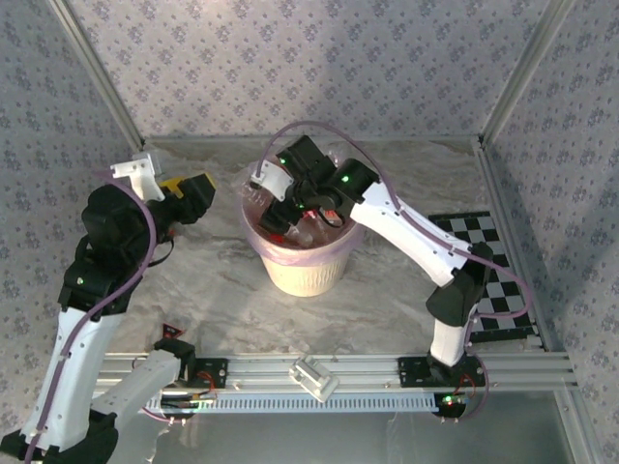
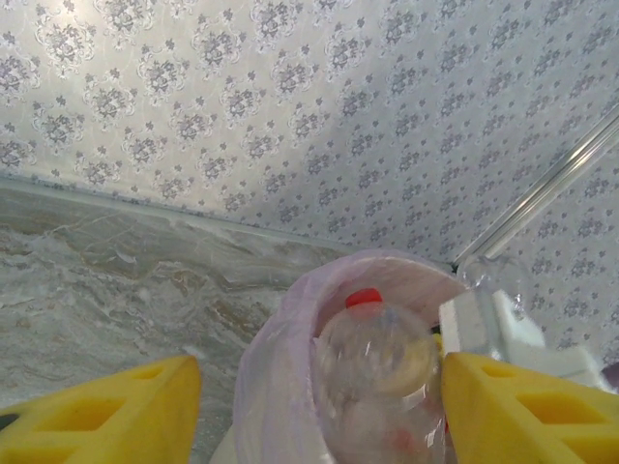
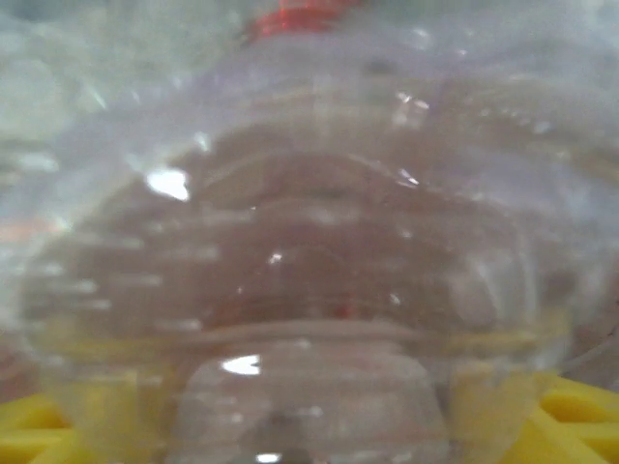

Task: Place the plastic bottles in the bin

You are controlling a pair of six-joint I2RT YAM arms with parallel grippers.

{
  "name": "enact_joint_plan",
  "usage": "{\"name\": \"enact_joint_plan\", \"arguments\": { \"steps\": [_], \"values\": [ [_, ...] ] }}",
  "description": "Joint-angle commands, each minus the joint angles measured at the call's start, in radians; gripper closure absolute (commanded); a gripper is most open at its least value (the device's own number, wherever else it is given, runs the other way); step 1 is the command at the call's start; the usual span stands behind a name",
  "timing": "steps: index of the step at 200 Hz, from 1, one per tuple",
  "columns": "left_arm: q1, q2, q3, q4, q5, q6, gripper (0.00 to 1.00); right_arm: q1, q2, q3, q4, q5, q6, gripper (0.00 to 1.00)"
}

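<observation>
Marble-patterned table (image 1: pixel 193 280) lay inside floral-papered walls (image 1: pixel 338 68), with a checkerboard (image 1: pixel 484 261) at the right. The cream bin (image 1: pixel 305 271), lined with a pink bag (image 1: pixel 253 232), stood at the centre, and plastic bottles (image 1: pixel 309 232) lay inside it, below the rim. The left gripper (image 1: pixel 193 198) hovered just left of the bin, its yellow fingers (image 2: pixel 106 411) apart and holding nothing. Beyond them a red-capped bottle (image 2: pixel 377 358) lay inside the bag. The right gripper (image 1: pixel 285 208) hung over the bin's mouth. Its wrist camera showed a clear bottle (image 3: pixel 290 242) pressed close between the yellow fingers (image 3: pixel 571 411); I could not tell whether they gripped it.
</observation>
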Motion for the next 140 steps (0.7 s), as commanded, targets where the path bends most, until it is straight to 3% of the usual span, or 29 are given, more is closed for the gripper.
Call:
{"name": "enact_joint_plan", "arguments": {
  "steps": [1, 16, 63, 96, 140],
  "values": [
    [0.007, -0.001, -0.006, -0.008, -0.018, 0.03, 0.33, 0.02, -0.031, 0.074, -0.004, 0.038, 0.022, 0.3],
    [0.008, 0.0, -0.007, -0.008, -0.021, 0.036, 0.32, 0.026, -0.038, 0.105, -0.017, 0.052, 0.04, 0.41],
    [0.011, 0.008, -0.013, -0.001, -0.021, 0.041, 0.32, 0.005, -0.044, 0.246, -0.07, 0.064, 0.212, 0.48],
    [0.013, 0.009, -0.018, 0.0, -0.022, 0.042, 0.32, -0.042, 0.034, 0.458, -0.278, 0.12, 0.391, 0.52],
    [0.015, 0.015, -0.02, 0.003, -0.015, 0.041, 0.32, -0.065, 0.155, 0.575, -0.481, 0.088, 0.431, 0.57]
  ]
}}
